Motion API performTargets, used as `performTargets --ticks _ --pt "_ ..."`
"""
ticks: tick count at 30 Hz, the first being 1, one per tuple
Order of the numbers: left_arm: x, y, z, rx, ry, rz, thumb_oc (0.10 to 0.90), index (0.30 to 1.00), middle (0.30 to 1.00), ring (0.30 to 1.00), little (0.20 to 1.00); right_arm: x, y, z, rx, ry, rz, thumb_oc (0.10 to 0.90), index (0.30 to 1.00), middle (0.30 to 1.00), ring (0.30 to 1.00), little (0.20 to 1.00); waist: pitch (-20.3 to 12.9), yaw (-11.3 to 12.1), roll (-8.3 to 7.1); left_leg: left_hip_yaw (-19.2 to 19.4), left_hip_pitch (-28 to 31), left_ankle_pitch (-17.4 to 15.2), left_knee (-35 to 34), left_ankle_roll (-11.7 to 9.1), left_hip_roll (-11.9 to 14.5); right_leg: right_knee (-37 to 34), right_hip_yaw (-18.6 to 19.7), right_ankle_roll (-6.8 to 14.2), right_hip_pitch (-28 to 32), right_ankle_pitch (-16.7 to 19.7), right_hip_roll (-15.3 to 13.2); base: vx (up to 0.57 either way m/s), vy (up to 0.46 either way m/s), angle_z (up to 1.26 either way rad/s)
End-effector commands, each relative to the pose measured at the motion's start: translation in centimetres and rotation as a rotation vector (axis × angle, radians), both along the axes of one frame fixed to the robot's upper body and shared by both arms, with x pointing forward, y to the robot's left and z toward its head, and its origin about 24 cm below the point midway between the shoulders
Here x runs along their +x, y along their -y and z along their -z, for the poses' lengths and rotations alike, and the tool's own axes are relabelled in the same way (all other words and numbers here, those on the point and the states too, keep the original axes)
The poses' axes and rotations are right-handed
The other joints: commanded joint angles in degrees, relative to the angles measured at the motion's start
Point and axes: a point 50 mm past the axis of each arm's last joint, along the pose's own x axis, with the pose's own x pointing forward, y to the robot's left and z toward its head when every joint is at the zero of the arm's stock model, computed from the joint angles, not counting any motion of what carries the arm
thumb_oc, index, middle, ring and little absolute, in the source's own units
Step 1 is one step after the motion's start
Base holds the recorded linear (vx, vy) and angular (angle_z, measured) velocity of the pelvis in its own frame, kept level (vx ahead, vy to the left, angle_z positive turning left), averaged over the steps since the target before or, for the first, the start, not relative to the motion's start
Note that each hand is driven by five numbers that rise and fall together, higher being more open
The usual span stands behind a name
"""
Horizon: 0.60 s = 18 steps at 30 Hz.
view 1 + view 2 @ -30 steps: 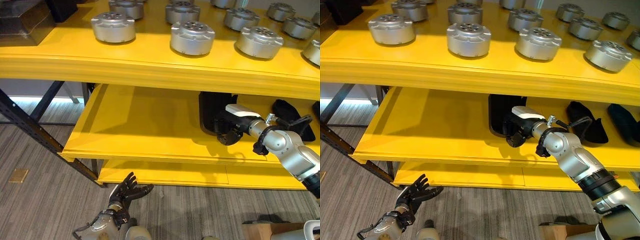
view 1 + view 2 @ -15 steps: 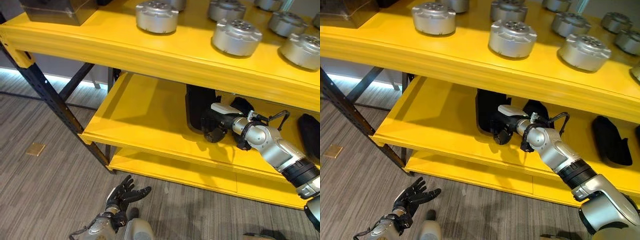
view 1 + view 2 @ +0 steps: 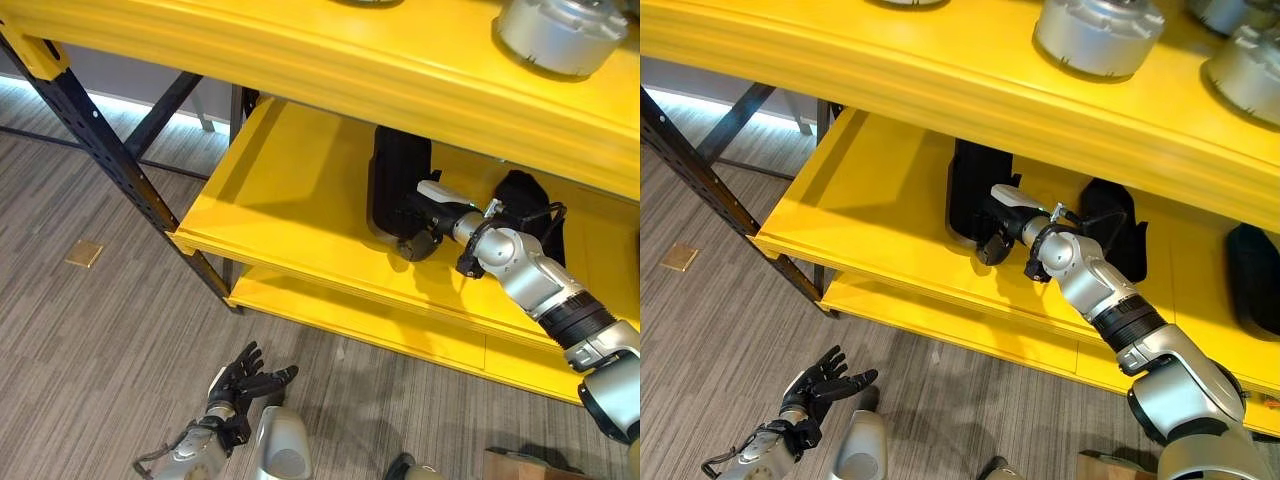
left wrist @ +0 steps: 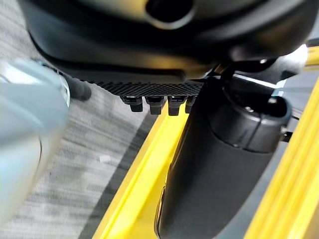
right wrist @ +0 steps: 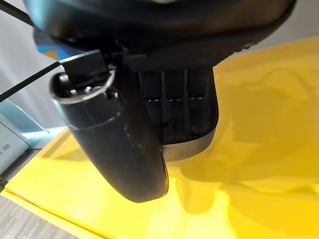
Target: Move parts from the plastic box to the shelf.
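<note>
My right hand [image 3: 418,228] reaches onto the yellow middle shelf [image 3: 290,200], at the near end of a long black part [image 3: 398,170]. In the right wrist view its fingers [image 5: 174,109] are curled down beside the thumb [image 5: 119,144]. A grey-rimmed part [image 5: 192,146] shows at their tips, just above the shelf board. My left hand [image 3: 822,381] hangs low over the floor before the rack, fingers spread, holding nothing.
Silver round parts [image 3: 560,30] stand on the yellow top shelf [image 3: 300,55]. More black parts [image 3: 525,200] lie to the right on the middle shelf. A black slanted rack post [image 3: 110,160] stands at the left. The left half of the middle shelf is bare.
The camera has swung down and left, so the whole picture has shifted. My right hand stays by the long black part. My left hand stays low and spread.
</note>
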Motion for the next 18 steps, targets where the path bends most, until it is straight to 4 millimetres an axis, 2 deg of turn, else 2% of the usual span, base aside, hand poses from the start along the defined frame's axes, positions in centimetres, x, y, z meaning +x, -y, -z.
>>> performTargets --ticks 1,7,18 --pt "2.2 -1.1 -4.4 0.015 0.223 -0.002 0.900 1.000 1.000 1.000 1.000 0.2 -1.5 -11.1 0.037 0.395 -0.018 0.400 0.300 0.300 0.300 0.300 -1.27 0.58 -2.32 -1.41 -5.59 -6.10 10.32 1.10 1.76 -5.01 3.14 -0.14 5.03 4.03 -2.07 -0.02 0.039 0.08" --pt "2.4 -0.8 -4.6 0.002 0.232 0.008 0.900 1.000 1.000 1.000 1.000 1.2 -0.9 -11.4 0.026 0.392 0.044 0.400 0.300 0.300 0.300 0.300 -0.12 1.26 -1.36 -2.34 -7.00 -6.92 12.20 1.44 1.15 -3.39 2.94 -0.35 4.49 3.18 -2.52 -0.01 0.017 0.08" --pt "2.8 -0.9 -4.9 0.004 0.245 0.005 0.900 1.000 1.000 1.000 1.000 1.6 -1.2 -10.5 0.026 0.364 0.055 0.400 0.300 0.300 0.300 0.300 0.96 1.31 -1.50 -3.04 -8.29 -7.13 13.24 1.62 0.48 -3.20 2.32 -0.57 4.47 3.03 -2.59 -0.01 0.005 0.05"
